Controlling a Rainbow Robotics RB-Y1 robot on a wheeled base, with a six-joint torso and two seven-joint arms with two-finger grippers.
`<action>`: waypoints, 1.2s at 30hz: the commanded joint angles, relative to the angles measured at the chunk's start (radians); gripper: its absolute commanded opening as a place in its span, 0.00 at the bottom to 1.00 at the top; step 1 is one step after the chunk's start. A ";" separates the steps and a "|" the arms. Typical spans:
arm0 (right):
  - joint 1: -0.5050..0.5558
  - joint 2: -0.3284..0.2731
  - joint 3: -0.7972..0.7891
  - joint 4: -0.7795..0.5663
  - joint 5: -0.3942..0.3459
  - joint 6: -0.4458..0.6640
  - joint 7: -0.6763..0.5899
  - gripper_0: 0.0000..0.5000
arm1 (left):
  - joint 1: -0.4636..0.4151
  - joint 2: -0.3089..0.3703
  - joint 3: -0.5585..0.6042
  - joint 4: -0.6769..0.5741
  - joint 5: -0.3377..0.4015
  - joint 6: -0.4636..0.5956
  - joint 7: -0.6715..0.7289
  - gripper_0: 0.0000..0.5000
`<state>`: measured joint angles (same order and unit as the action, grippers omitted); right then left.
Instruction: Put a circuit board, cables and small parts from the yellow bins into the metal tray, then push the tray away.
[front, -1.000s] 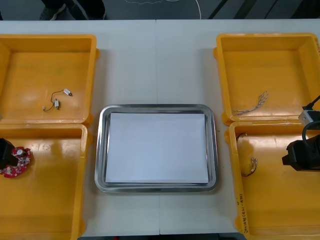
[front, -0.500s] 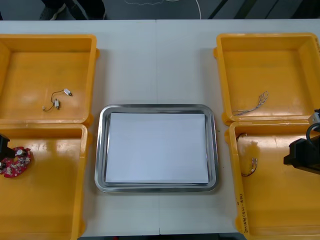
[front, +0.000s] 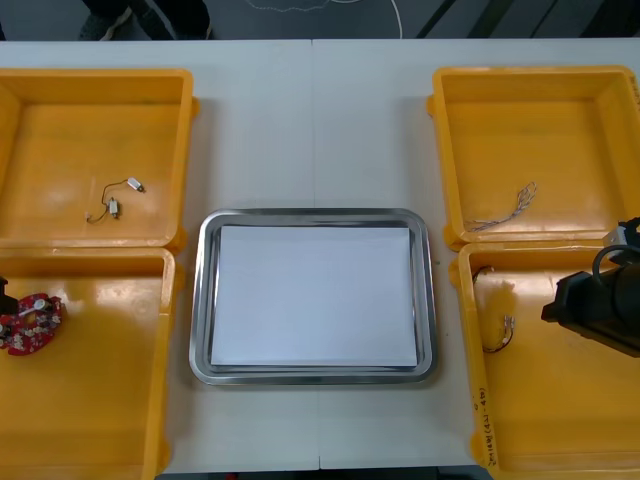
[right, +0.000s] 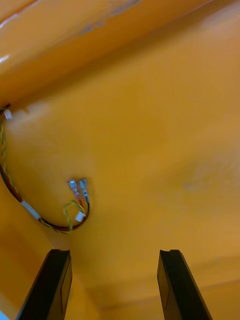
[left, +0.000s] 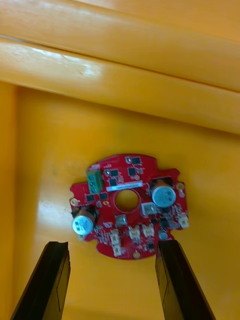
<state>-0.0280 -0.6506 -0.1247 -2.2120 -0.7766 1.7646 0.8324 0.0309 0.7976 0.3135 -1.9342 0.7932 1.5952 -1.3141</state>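
Overhead and wrist views of a two-arm workstation. In the front view the left gripper (front: 3, 296) is almost wholly cut off by the picture's edge, and the right gripper (right: 114, 252) is hidden beneath its own black wrist housing, itself clipped at the right edge. The wrist views supply the rest: each gripper's fingers stand wide apart and clasp nothing. The round red circuit board (left: 127, 202) lies flat on the floor of the near left bin (front: 100, 400), close to its far wall, just past the left fingertips; whether they touch it cannot be told. The right gripper hangs over the near right bin (front: 540, 420), where a red and yellow cable (right: 60, 210) curls beside the bin's inner wall, off to one side of the fingers, one end running out of the wrist picture. Both near bins are cropped at the bottom edge. The far left bin (front: 95, 75) holds small metal parts (front: 112, 200) joined by thin wire; the far right bin (front: 530, 72) holds a thin pale cable (front: 505, 208) whose colours are hard to make out. The metal tray (front: 315, 216), white inside, sits between the bins on a light table (front: 310, 120); beyond the table's far edge the floor is dark.
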 joint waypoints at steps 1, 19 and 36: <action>0.005 0.008 0.065 -0.006 0.028 -0.040 -0.110 1.00 | 0.027 0.038 0.026 0.047 -0.006 -0.066 -0.226 1.00; -0.030 0.028 0.229 0.087 0.109 -0.152 -0.217 1.00 | 0.057 -0.023 0.024 0.093 -0.043 -0.159 -0.258 1.00; -0.075 0.036 0.290 0.190 0.132 -0.209 -0.217 1.00 | 0.057 -0.063 0.024 0.118 -0.061 -0.132 -0.267 1.00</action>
<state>-0.0686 -0.6280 0.1326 -2.0362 -0.6559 1.5735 0.6282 0.0650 0.7423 0.3135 -1.8193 0.7431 1.4539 -1.5996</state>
